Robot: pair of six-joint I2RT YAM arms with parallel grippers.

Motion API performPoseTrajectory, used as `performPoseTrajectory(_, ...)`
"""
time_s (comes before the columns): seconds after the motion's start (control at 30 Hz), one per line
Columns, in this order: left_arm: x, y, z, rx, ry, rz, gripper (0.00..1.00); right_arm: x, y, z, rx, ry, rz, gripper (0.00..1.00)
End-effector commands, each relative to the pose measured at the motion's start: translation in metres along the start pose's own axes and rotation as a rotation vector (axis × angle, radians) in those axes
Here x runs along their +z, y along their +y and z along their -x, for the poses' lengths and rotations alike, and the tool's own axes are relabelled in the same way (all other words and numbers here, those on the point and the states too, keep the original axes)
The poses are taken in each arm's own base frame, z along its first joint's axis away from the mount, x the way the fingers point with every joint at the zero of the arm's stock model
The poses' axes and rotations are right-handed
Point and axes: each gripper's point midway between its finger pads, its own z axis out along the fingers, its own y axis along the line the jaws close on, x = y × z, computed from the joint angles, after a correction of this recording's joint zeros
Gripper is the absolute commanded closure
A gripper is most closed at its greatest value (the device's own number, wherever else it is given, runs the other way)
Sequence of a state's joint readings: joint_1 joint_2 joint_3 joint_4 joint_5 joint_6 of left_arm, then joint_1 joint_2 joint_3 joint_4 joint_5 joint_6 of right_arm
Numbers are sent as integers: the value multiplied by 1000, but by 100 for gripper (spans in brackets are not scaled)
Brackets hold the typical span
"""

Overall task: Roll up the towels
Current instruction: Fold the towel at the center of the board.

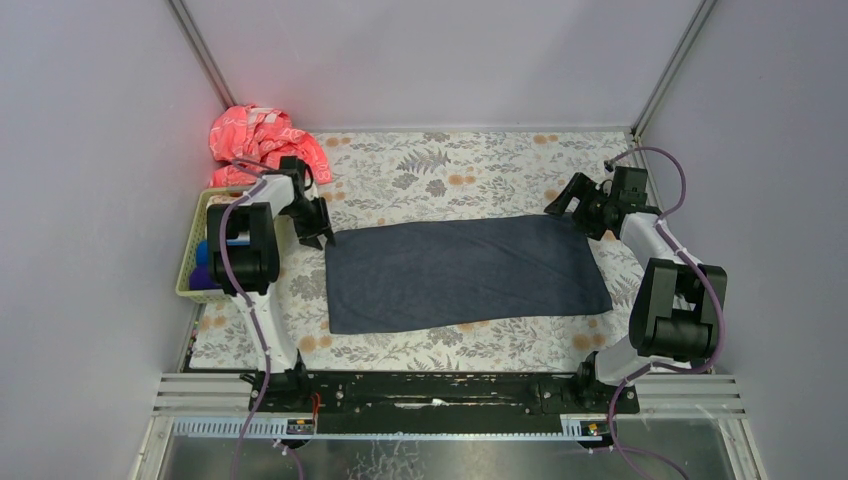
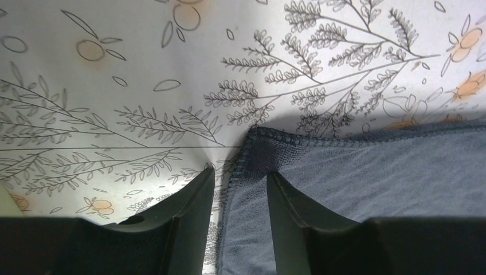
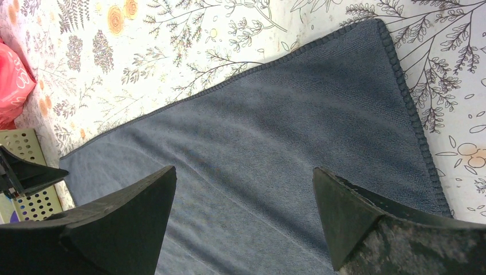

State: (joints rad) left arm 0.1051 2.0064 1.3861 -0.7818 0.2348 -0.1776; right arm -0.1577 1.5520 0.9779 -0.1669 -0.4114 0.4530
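Observation:
The dark grey-blue towel [image 1: 460,270] lies flat and spread out on the floral covering [image 1: 450,170]. My left gripper [image 1: 318,238] is low at the towel's far left corner. In the left wrist view its fingers [image 2: 240,172] are apart and straddle the hemmed corner of the towel [image 2: 372,172]. My right gripper [image 1: 578,205] hovers by the far right corner. In the right wrist view it [image 3: 245,169] is wide open and empty above the towel [image 3: 275,126]. The cream towel is partly in view in the basket.
A green perforated basket [image 1: 195,250] at the left edge holds a blue roll [image 1: 205,252] and a purple one [image 1: 203,278]; the basket also shows in the right wrist view [image 3: 26,143]. A crumpled red-pink cloth [image 1: 262,140] lies at the back left corner.

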Motion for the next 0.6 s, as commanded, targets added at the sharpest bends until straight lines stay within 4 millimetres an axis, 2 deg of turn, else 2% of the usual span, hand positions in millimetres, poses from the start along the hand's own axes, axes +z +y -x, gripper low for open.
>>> performPoseTrajectory(0.0,18,20,22,-25,-72,133,61,-8,15,11,-28,-46,42,5)
performPoseTrajectory(0.13,23,16,22,-4,-67,166,61,-7,15,11,-26,-45,43,5)
performPoseTrajectory(0.27,31,3,12,49,-40,183,61,-6,14,11,-27,-46,38,5)
performPoseTrajectory(0.37,40,5,3,65,-5,215,63,-5,13,13,-40,-47,29,5)
performPoseTrajectory(0.43,39,8,2,67,6,231,63,-5,10,17,-58,-44,4,5)
performPoseTrajectory(0.57,29,5,13,84,-27,232,62,3,0,33,-117,-35,-58,5)
